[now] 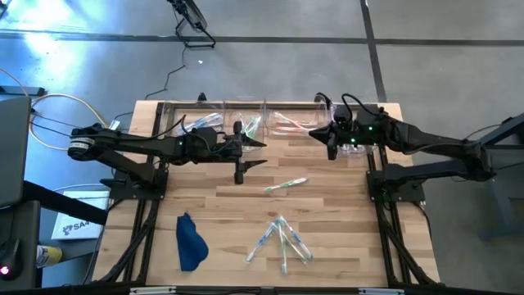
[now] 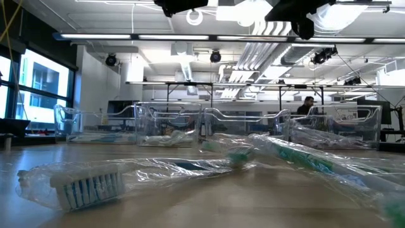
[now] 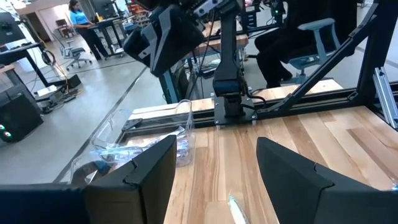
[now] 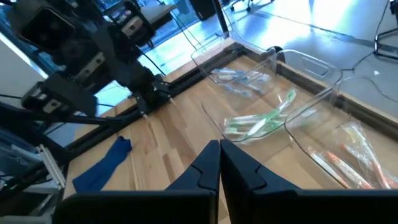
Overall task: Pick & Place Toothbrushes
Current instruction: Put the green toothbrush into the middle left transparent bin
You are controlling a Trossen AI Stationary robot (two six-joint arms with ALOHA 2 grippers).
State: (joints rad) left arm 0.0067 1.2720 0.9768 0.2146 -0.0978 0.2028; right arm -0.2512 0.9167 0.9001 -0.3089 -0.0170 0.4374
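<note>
Several toothbrushes (image 1: 282,239) lie loose at six o'clock on the table (image 1: 352,205), one alone (image 1: 285,186) at centre.
Left gripper (image 1: 252,152) hangs spread and empty near eleven o'clock; right gripper (image 1: 330,141) hangs clenched on nothing at one o'clock, by the clear bins (image 1: 246,111). Risk, as I judge it: glossy wrappers slip from narrow fingers, overlapping brushes get dragged together, or an arm clips a bin wall.

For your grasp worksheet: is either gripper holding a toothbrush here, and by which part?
Nothing is held. The left gripper is open and empty above the table; the right gripper is shut on nothing, near the bins.
</note>
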